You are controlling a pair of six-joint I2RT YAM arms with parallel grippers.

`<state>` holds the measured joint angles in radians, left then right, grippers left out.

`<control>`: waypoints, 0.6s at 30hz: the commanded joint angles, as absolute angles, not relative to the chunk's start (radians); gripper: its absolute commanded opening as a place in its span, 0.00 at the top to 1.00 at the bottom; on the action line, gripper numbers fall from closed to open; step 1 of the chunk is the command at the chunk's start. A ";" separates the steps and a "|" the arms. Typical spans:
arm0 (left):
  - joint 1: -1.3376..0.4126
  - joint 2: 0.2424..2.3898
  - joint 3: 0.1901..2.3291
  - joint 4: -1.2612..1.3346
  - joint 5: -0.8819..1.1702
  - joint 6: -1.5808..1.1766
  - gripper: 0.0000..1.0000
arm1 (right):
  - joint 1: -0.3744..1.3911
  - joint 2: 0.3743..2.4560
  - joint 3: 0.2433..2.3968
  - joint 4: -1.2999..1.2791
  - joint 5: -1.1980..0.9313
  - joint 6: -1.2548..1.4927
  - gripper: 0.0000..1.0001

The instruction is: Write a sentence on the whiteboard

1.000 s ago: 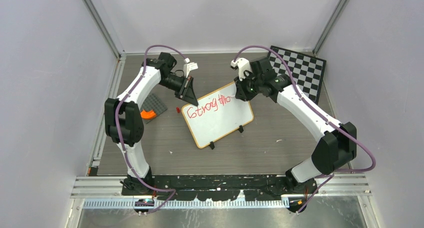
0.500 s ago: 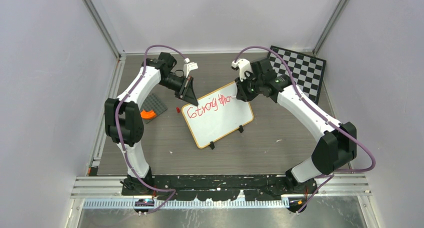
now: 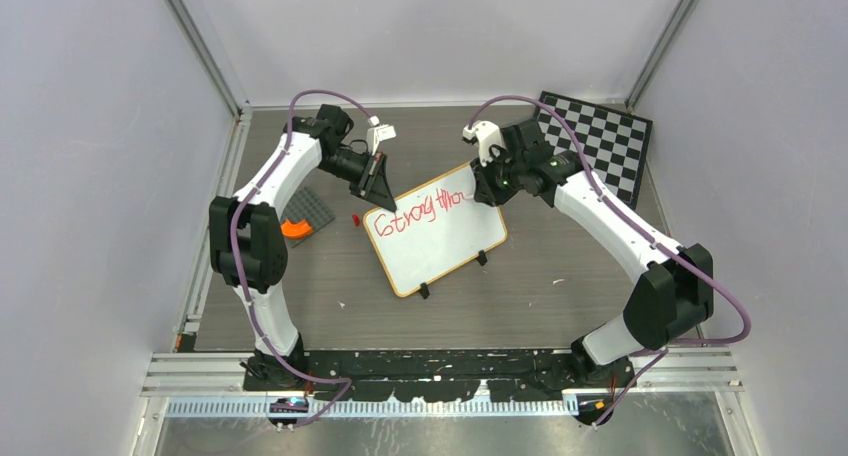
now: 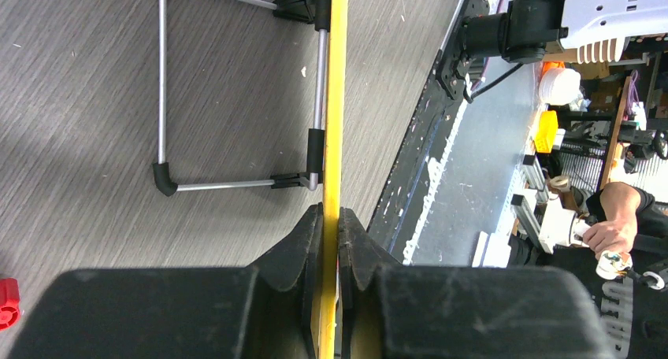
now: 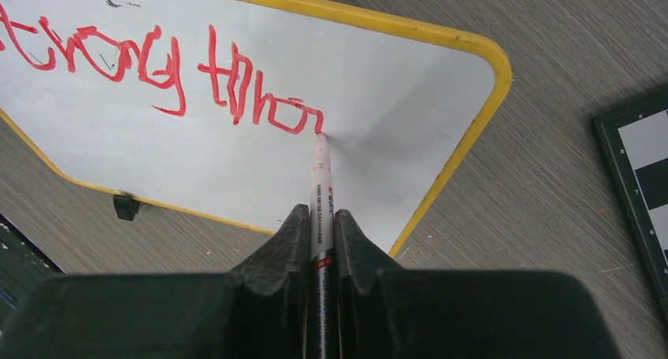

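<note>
The whiteboard (image 3: 440, 241) stands tilted on its black feet in the middle of the table, rimmed in orange-yellow. Red writing (image 3: 415, 211) along its far edge reads roughly "Strong thro"; it also shows in the right wrist view (image 5: 165, 72). My left gripper (image 3: 378, 188) is shut on the board's far left corner; the left wrist view shows the rim (image 4: 337, 99) edge-on between the jaws. My right gripper (image 3: 487, 189) is shut on a white marker (image 5: 321, 194) whose tip touches the board just after the last red letter.
A black-and-white checkered board (image 3: 600, 141) lies at the back right, close to the right arm. A red marker cap (image 3: 356, 219) lies left of the whiteboard. A dark grey plate (image 3: 305, 216) with an orange piece (image 3: 293, 228) lies near the left arm.
The red writing has grown a little to the right, and my right gripper with the marker has shifted slightly right. The left gripper and the board have not moved.
</note>
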<state>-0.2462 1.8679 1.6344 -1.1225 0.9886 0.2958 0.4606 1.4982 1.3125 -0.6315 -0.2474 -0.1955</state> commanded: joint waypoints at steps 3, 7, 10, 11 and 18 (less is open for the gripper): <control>-0.253 1.857 1.616 -1.134 0.945 0.302 1.00 | 0.442 1.473 1.339 -0.620 -0.198 -0.223 1.00; -0.253 1.857 1.616 -1.134 0.945 0.301 1.00 | 0.442 1.482 1.365 -0.619 -0.202 -0.216 1.00; -0.253 1.857 1.615 -1.134 0.945 0.301 1.00 | 0.442 1.487 1.380 -0.618 -0.207 -0.213 1.00; -0.253 1.858 1.615 -1.134 0.945 0.302 1.00 | 0.441 1.489 1.385 -0.617 -0.207 -0.212 1.00; -0.253 1.856 1.614 -1.134 0.941 0.303 1.00 | 0.442 1.497 1.406 -0.617 -0.212 -0.209 1.00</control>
